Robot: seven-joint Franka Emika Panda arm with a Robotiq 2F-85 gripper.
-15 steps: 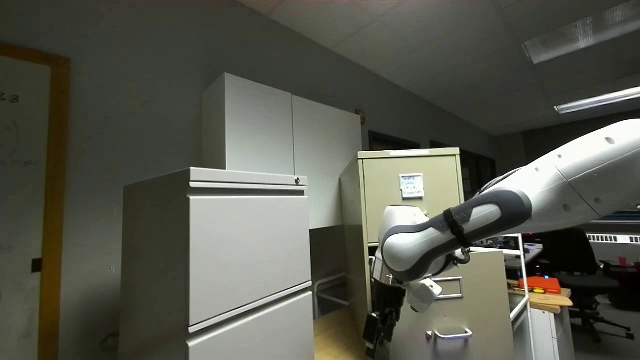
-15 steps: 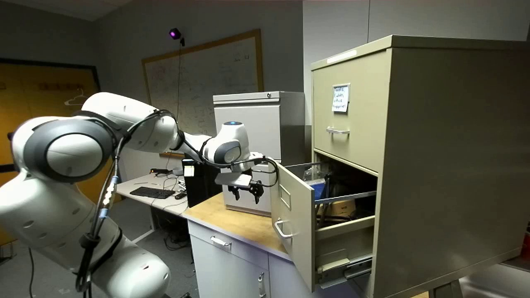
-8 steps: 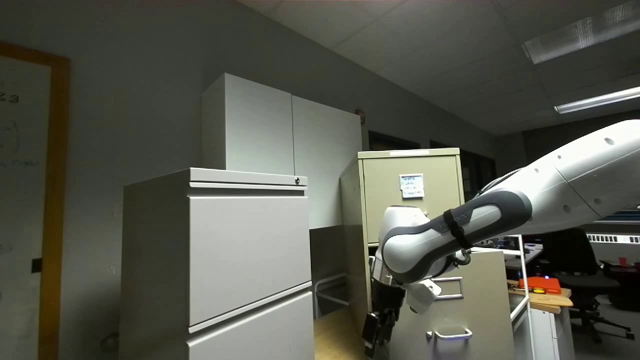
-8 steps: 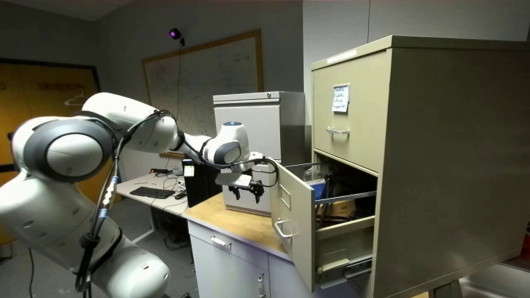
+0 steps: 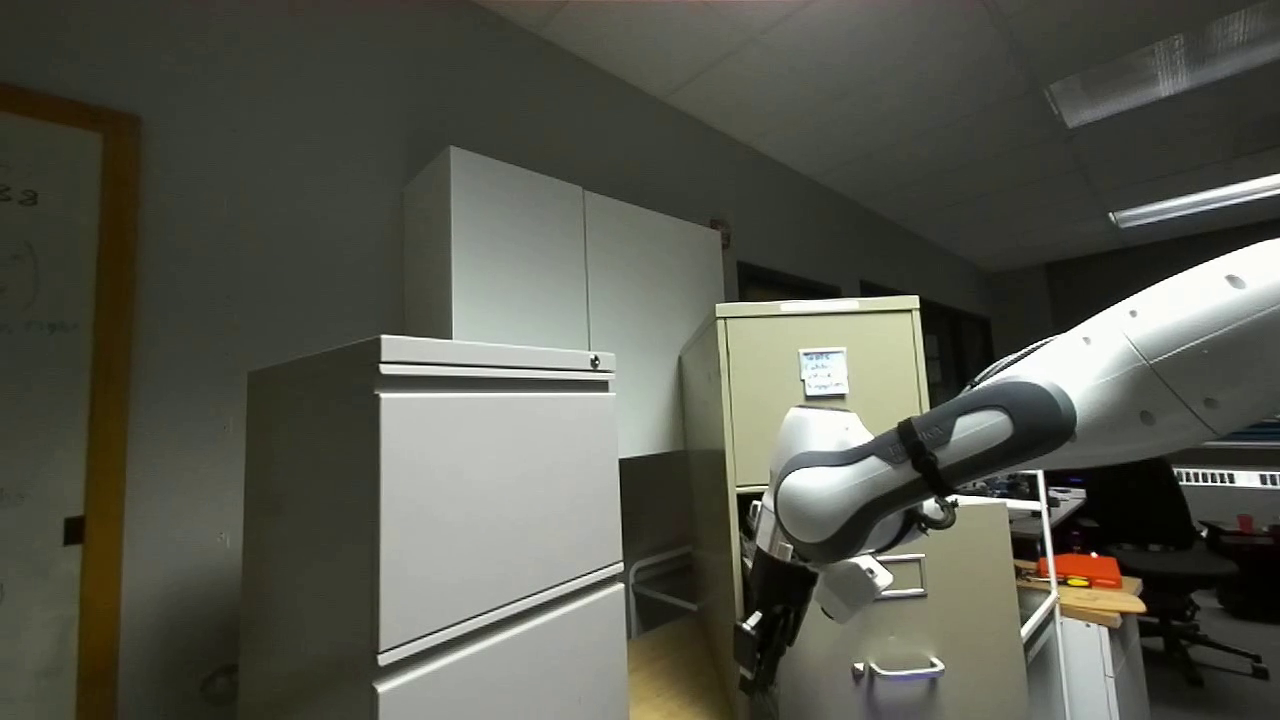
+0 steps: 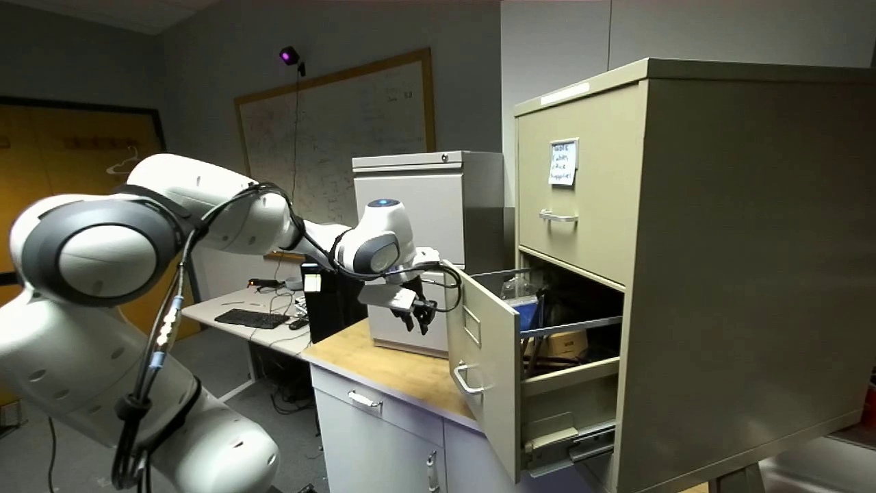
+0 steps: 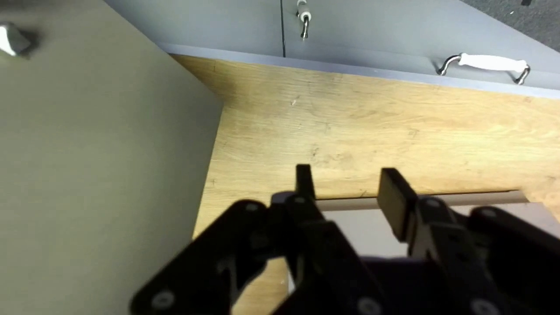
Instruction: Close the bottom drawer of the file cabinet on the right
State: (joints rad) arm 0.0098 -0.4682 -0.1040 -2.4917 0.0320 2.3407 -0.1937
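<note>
Wrist view has the gripper (image 7: 345, 179) with its fingers (image 7: 395, 205) apart and nothing between them, hanging over the worktop (image 7: 332, 131) just beside the bottom drawer (image 7: 109, 175); I can't make out any touch; in an exterior view that drawer stands well out of the file cabinet (image 6: 739, 274), its front hiding the cabinet-side end of the worktop's front edge. To my eye the push is yet to be made; I'd draw the fingers together, bring them round to the middle of the drawer's face, above the handle (image 5: 906, 674), and press straight in along the line of the slide rail (image 6: 593, 441), since shoving near the outer edge could make it bind. The cables (image 6: 458, 284) show across the drawer's upper corner, so I'd watch for a snag; room seems freest out past the worktop's front edge, tighter toward the grey cabinet (image 6: 408, 219) set back from it.
</note>
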